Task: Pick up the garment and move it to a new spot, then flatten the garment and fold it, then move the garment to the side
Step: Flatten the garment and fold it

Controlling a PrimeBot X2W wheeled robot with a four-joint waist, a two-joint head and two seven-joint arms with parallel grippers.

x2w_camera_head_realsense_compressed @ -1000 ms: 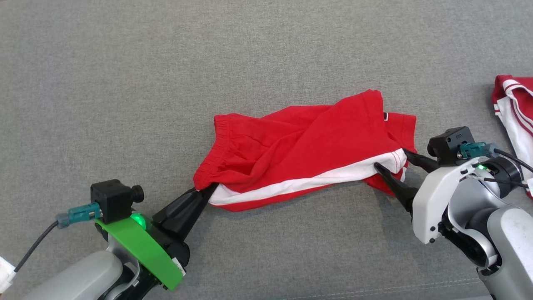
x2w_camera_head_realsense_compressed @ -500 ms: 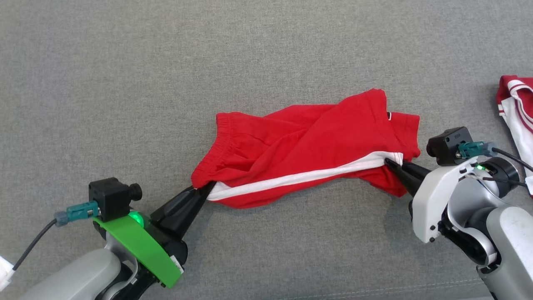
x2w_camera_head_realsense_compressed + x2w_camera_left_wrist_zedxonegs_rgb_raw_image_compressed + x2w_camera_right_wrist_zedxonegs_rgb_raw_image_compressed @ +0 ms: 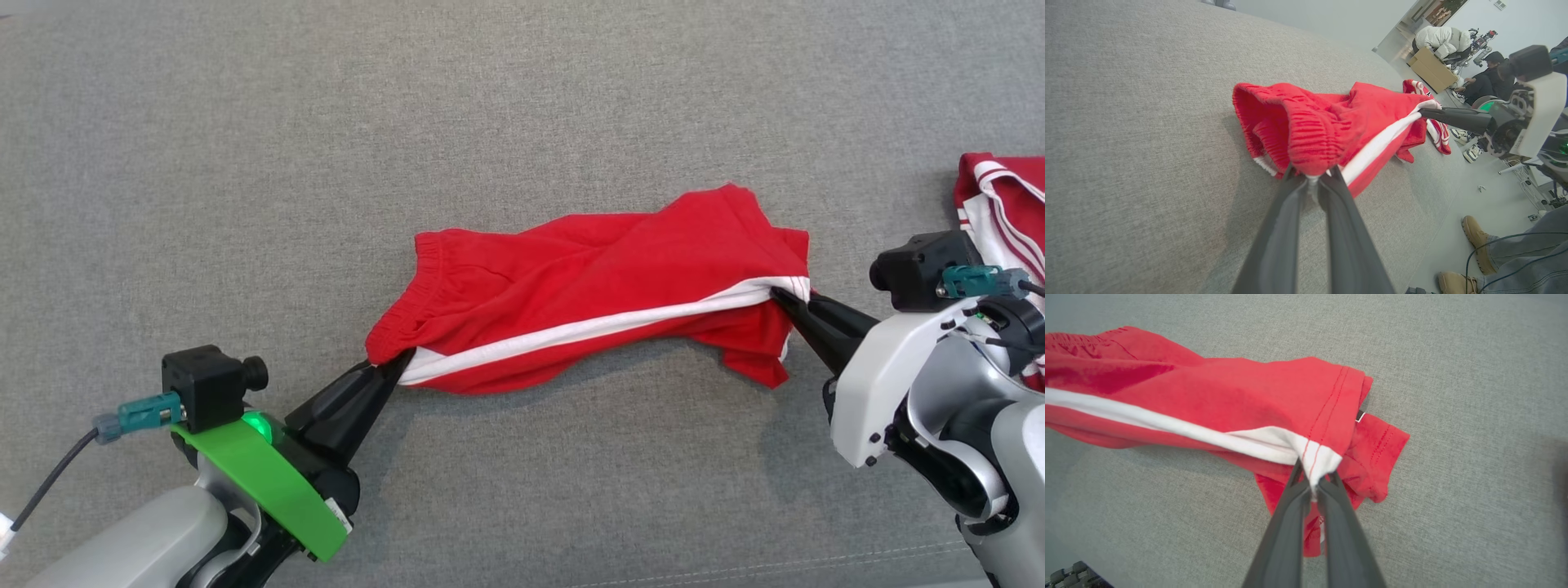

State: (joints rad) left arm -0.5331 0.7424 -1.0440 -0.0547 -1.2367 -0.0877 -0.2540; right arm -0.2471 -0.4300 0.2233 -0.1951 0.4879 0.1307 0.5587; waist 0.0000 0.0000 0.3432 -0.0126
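Observation:
A pair of red shorts (image 3: 588,294) with a white side stripe hangs stretched between my two grippers above the grey cushion (image 3: 490,122). My left gripper (image 3: 400,362) is shut on the elastic waistband corner (image 3: 1310,163). My right gripper (image 3: 782,296) is shut on the white-striped leg hem (image 3: 1316,463). The middle of the shorts (image 3: 1208,400) sags, crumpled, and one leg (image 3: 755,359) droops below the right grip. In the left wrist view my right gripper (image 3: 1427,112) shows pinching the far end of the stripe.
A second red-and-white garment (image 3: 1000,212) lies at the cushion's right edge, behind my right wrist. In the left wrist view a person's boots (image 3: 1474,234) stand on the floor beyond the cushion's edge, and other people sit by a cardboard box (image 3: 1431,67) farther off.
My right gripper went from open around the leg hem to shut on it. Both grippers then raised and stretched the shorts, which now hang tauter along the white stripe.

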